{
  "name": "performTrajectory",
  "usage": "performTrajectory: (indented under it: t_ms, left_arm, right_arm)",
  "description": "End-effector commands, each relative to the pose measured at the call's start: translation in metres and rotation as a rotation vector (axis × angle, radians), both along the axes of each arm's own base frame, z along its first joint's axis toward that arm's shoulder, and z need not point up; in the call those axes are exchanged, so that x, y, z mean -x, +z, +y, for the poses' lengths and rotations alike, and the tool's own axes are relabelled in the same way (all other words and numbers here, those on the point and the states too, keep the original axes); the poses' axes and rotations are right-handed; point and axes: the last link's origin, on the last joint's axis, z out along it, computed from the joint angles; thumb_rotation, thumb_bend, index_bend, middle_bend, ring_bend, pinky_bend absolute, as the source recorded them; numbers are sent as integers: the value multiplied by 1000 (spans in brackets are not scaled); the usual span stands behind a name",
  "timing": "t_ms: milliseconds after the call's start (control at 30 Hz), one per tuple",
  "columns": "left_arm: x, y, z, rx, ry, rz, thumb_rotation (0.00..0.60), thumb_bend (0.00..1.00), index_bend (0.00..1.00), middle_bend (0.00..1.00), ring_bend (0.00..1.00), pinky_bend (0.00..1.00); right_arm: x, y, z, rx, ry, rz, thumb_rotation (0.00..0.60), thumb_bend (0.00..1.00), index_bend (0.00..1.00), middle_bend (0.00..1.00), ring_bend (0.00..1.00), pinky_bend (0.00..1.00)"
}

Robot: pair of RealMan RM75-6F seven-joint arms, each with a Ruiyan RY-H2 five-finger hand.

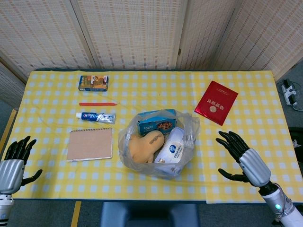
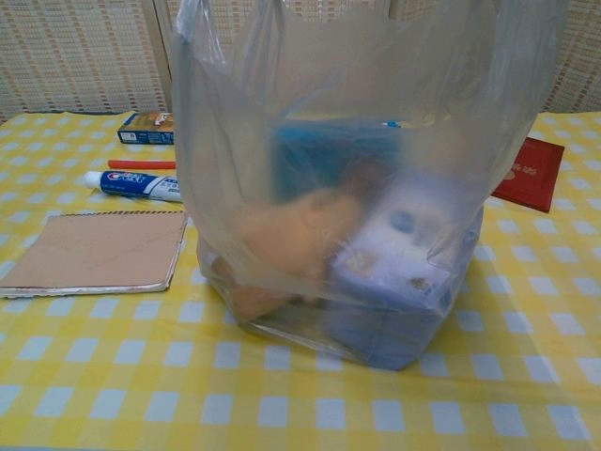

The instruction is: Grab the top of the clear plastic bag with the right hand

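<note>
The clear plastic bag (image 1: 184,124) stands open-topped near the table's front middle, holding a blue box, a tan bread-like item and a white pack. In the chest view the bag (image 2: 235,113) fills most of the frame and neither hand shows. My right hand (image 1: 246,158) hovers over the table to the right of the bag, fingers spread toward it, empty and apart from the plastic. At the front left corner my left hand (image 1: 13,163) stays off the table edge, fingers apart and holding nothing.
A brown notebook (image 1: 90,144) lies left of the bag, with a toothpaste tube (image 1: 95,117), a red pen (image 1: 97,104) and a small box (image 1: 93,83) behind it. A red booklet (image 1: 216,102) lies at the back right.
</note>
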Motion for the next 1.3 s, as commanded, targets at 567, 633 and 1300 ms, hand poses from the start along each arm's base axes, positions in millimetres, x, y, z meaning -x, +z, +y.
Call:
performTrajectory:
  t_ms: [567, 633, 1300]
  left_arm:
    - [1, 8, 0, -11, -2, -25, 600, 250, 0, 2, 27, 0]
    - [1, 8, 0, -11, -2, -29, 600, 250, 0, 2, 29, 0]
    - [-1, 12, 0, -17, 0, -46, 600, 250, 0, 2, 33, 0]
  right_arm:
    - [-49, -18, -32, -182, 83, -54, 600, 273, 0, 0, 0, 0]
    - [-52, -20, -33, -186, 88, -49, 600, 272, 0, 0, 0, 0]
    - [-90, -42, -52, -345, 134, -136, 600, 264, 0, 0, 0, 0]
